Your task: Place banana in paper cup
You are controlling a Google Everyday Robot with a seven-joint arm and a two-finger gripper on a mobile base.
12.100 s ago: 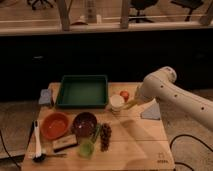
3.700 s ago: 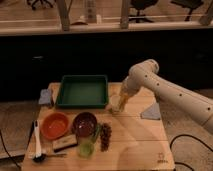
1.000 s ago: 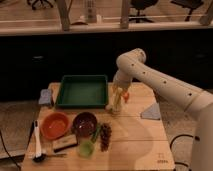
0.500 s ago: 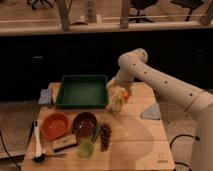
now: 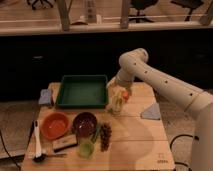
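The paper cup [image 5: 116,108] is a small pale cup standing on the wooden table just right of the green tray. A pale-yellow shape that I take for the banana [image 5: 118,102] stands upright in or just above the cup. I cannot tell whether it rests inside. The white arm reaches in from the right and bends down, so my gripper [image 5: 117,96] hangs straight over the cup, open, right at the banana's top. I cannot see whether it touches the fruit. The cup's mouth is hidden behind the gripper.
A small orange object [image 5: 125,95] lies right beside the cup. The green tray [image 5: 82,91] stands at the back left. In front are an orange bowl [image 5: 55,125], a dark bowl [image 5: 85,123], grapes [image 5: 105,136] and a green tumbler [image 5: 86,148]. A grey cloth [image 5: 151,112] lies to the right.
Over the earlier frames the arm swung left until the gripper hung over the cup. In the last second it has hardly moved.
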